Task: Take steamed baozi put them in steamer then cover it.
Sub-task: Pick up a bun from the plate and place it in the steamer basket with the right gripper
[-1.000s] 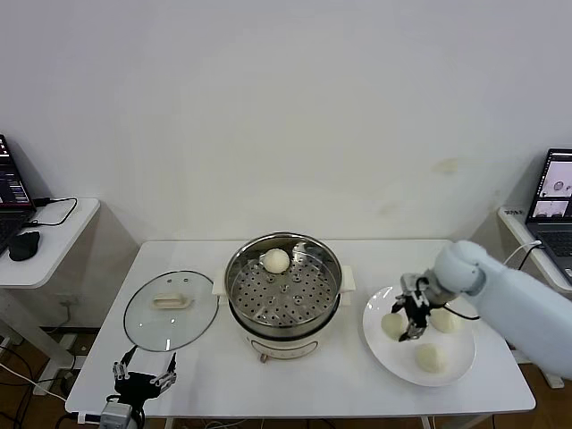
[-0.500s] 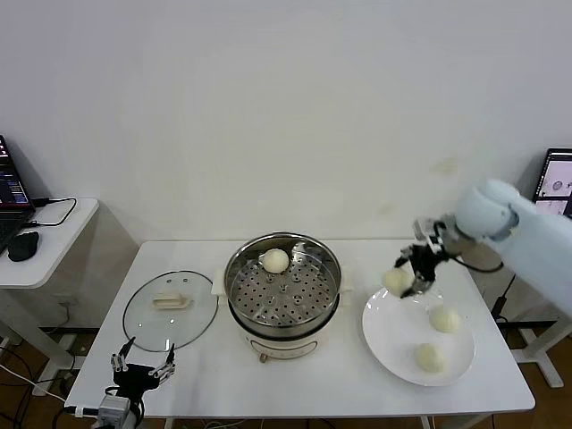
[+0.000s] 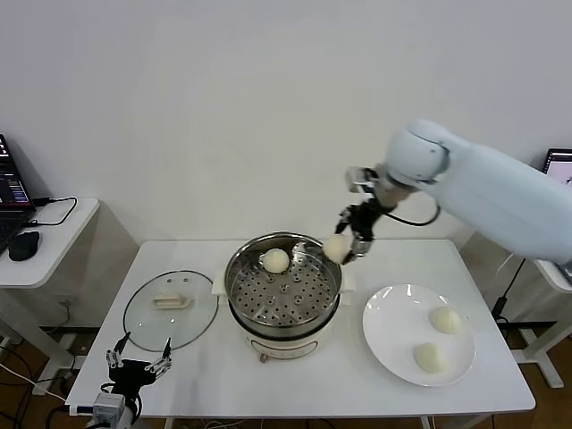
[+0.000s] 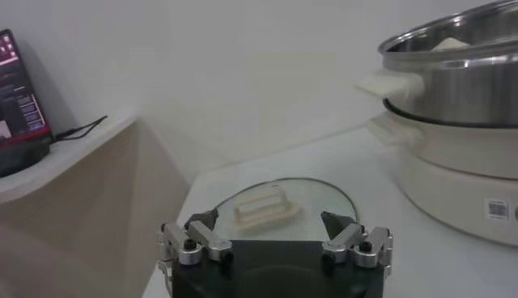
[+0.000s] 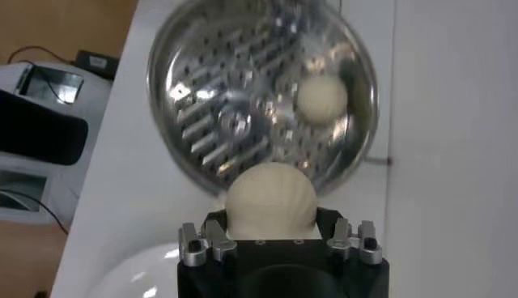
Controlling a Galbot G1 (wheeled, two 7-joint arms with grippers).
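My right gripper (image 3: 349, 241) is shut on a cream-white baozi (image 3: 335, 248) and holds it in the air over the right rim of the steamer (image 3: 284, 284). From the right wrist, the held baozi (image 5: 269, 202) fills the jaws, with the steamer's perforated tray (image 5: 243, 105) below. One baozi (image 3: 276, 260) lies on the tray at the back; it shows too in the right wrist view (image 5: 322, 99). Two more baozi (image 3: 445, 319) (image 3: 431, 357) rest on the white plate (image 3: 393, 331). The glass cover (image 3: 170, 309) lies flat left of the steamer. My left gripper (image 3: 137, 368) hangs open at the table's front left corner.
The table (image 3: 331, 380) has a side table (image 3: 54, 237) with a laptop and mouse to its left. Another laptop (image 3: 559, 165) sits at the right edge. In the left wrist view the cover (image 4: 271, 209) lies just ahead of the open left gripper (image 4: 271, 231), the steamer (image 4: 461, 121) beyond.
My right gripper lifted a baozi off the plate and carried it up and left to the steamer's right rim. The left gripper rose slightly at the front left corner.
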